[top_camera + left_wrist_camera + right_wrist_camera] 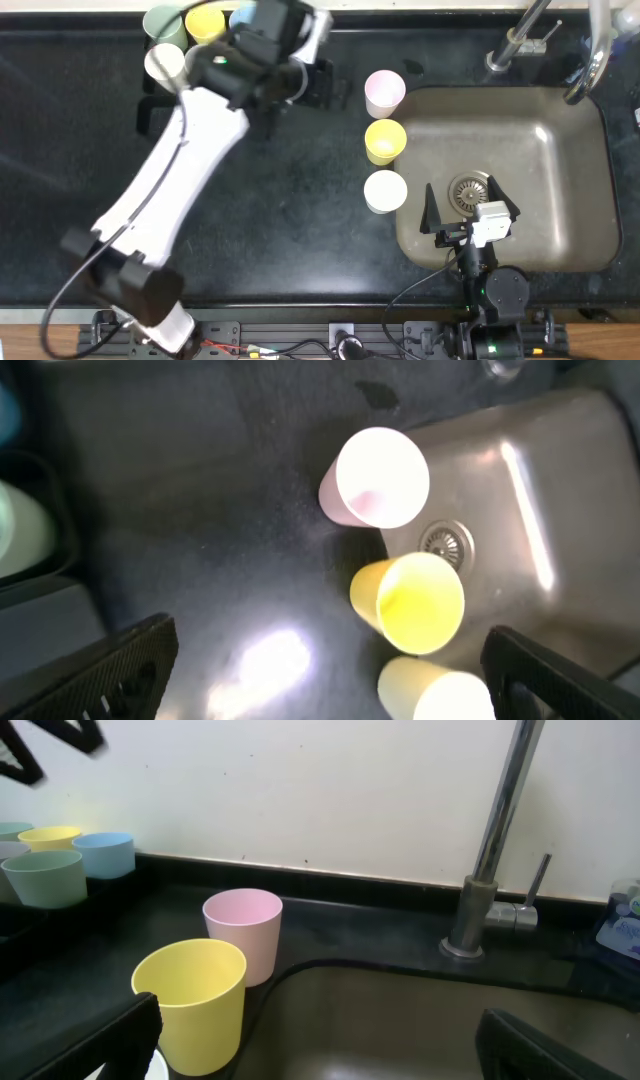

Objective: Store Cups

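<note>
Three cups stand in a row on the dark counter along the sink's left rim: a pink cup [384,90] [375,478] [243,933], a yellow cup [385,140] [410,603] [192,1000] and a cream cup [385,190] [435,690]. My left gripper [325,85] [330,680] hangs open above the counter, just left of the pink cup, holding nothing. My right gripper [465,195] [330,1050] sits open and empty low over the sink, facing the back wall, with the cups off to its left.
Green [165,22] [45,875], yellow [205,22] [50,837], blue [243,17] [103,852] and white [165,62] cups stand in a black rack [150,110] at the back left. The steel sink [560,150] has a faucet [520,40] [495,840] behind it.
</note>
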Robot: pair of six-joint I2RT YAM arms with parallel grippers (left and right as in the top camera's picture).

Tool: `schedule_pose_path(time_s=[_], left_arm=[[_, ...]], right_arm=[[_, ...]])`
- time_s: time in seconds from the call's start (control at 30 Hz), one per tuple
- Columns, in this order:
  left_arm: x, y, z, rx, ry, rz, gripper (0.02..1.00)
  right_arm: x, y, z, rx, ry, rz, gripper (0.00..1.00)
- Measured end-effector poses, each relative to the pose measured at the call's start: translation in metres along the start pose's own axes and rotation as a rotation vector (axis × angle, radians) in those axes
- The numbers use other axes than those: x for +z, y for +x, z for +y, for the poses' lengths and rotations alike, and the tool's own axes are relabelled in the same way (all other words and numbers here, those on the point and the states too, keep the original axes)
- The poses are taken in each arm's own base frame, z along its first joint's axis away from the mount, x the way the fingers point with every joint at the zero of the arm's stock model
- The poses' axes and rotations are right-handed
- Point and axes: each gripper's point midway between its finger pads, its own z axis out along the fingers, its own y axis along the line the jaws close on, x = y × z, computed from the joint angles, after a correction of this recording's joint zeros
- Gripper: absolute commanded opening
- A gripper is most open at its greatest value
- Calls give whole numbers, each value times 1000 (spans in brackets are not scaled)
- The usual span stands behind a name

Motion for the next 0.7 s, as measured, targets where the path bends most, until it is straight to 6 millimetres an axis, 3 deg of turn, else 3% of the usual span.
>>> schedule_pose_path(time_s=[0.4,0.7], left_arm=[[80,6,1,-42,-136,-1,998],[104,-1,-11,-32,-169,-58,998]], right_arm=[[0,0,0,0,0,0,996],[0,0,0,0,0,0,996]])
